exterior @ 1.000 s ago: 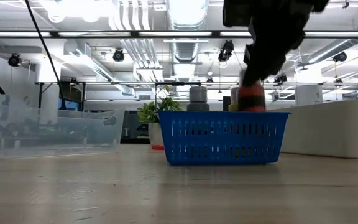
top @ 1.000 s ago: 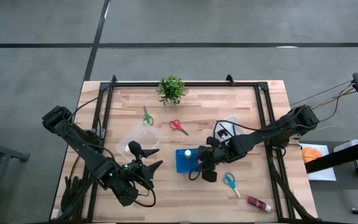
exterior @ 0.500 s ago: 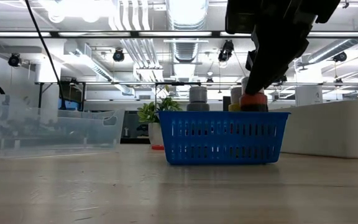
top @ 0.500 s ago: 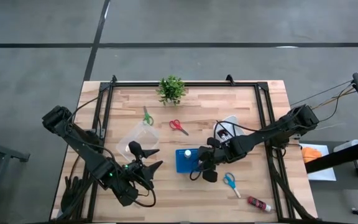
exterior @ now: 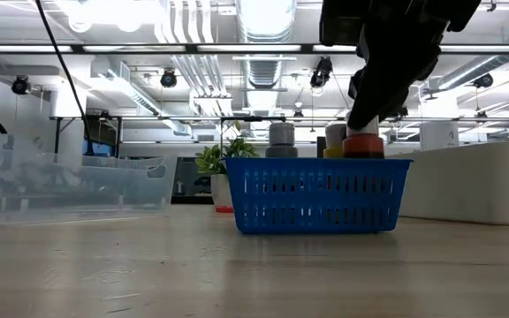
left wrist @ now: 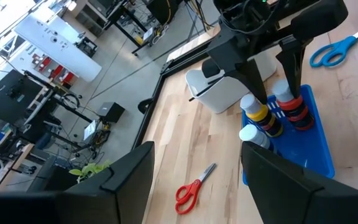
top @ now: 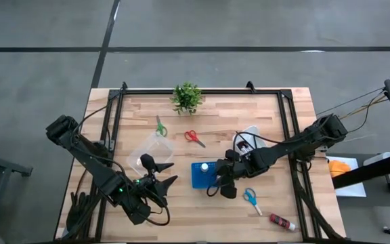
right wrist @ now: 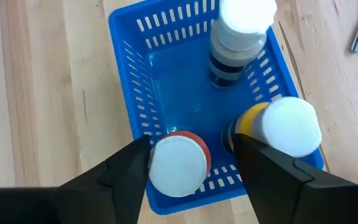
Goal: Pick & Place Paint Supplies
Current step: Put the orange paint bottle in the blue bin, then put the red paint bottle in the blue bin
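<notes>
Basket walls crowd three upright bottles; the red paint bottle stands between the right gripper's parted fingers, unheld. Left gripper waits open.

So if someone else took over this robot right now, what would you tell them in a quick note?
Right gripper: open over the blue basket, red-orange bottle between its fingers, standing in the basket.
Left gripper: open, empty, waiting by the clear bin.
Done: three paint bottles in the basket, also a yellow one and a black one.
Left: green scissors, red scissors, blue scissors, one bottle lying at the table's near right corner.
</notes>
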